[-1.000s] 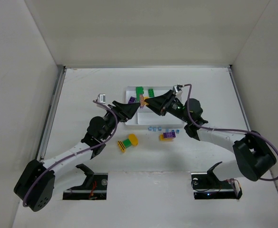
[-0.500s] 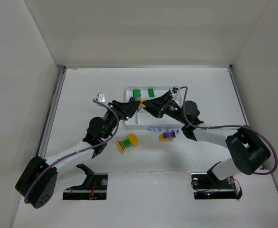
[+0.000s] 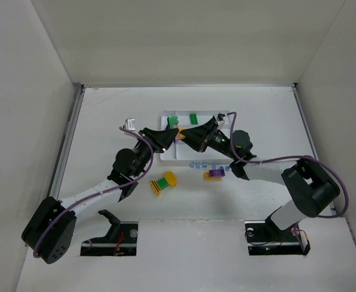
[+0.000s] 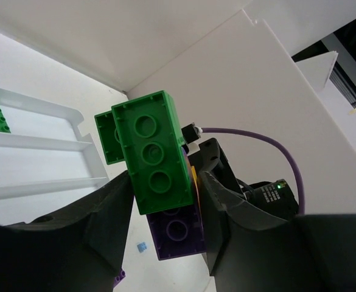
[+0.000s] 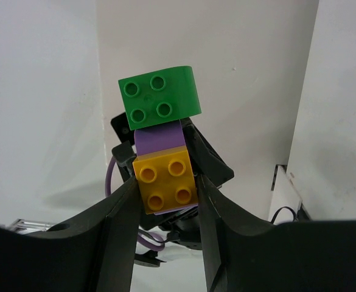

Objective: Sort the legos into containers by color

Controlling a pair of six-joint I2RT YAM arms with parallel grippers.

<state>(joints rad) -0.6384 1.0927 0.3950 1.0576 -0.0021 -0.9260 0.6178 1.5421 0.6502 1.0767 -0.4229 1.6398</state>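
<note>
My left gripper (image 3: 169,135) and right gripper (image 3: 188,135) meet tip to tip above the white tray (image 3: 165,154), both shut on one stack of legos. In the left wrist view my gripper (image 4: 165,204) clamps the purple brick (image 4: 178,234) under a green brick (image 4: 150,158). In the right wrist view my gripper (image 5: 165,188) clamps the yellow brick (image 5: 165,182), with the purple (image 5: 158,137) and green (image 5: 159,97) beyond it. A green brick (image 3: 193,118) lies in a far tray section.
On the table in front of the tray lie a green-and-yellow stack (image 3: 163,183), a purple-and-yellow stack (image 3: 213,174) and several tiny light-blue pieces (image 3: 197,164). White walls enclose the table on three sides.
Both grippers have barely moved, with the stack still held between them. The legos on the table have not moved.
</note>
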